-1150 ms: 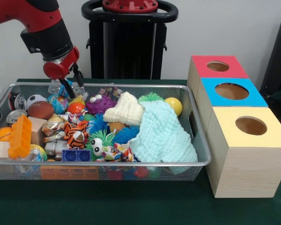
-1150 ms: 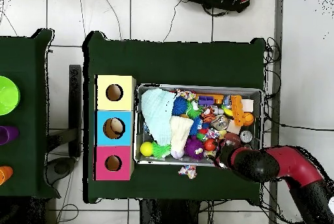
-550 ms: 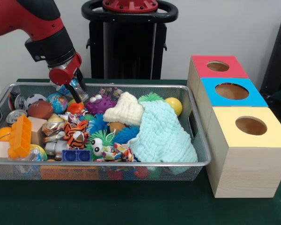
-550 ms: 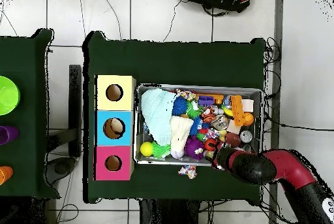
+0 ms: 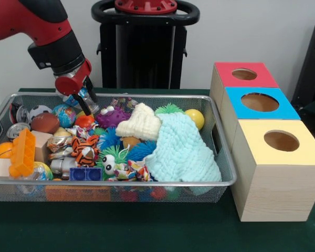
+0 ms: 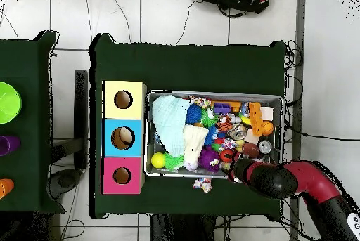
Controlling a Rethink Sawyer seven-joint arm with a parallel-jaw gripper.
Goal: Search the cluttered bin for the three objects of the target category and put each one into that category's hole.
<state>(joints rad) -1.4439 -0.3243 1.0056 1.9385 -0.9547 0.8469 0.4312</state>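
My gripper (image 5: 84, 100) hangs at the far rim of the wire bin (image 5: 147, 183), its dark fingers open around something clear and crinkly with blue on it, down among the clutter, I judge so it can travel to the boxes. What that object is I cannot make out. Three boxes stand beside the bin, well apart from my gripper: red box (image 5: 245, 74), blue box (image 5: 259, 102), yellow box (image 5: 281, 141). A pale blue knitted cloth (image 5: 181, 149) covers whatever lies beneath.
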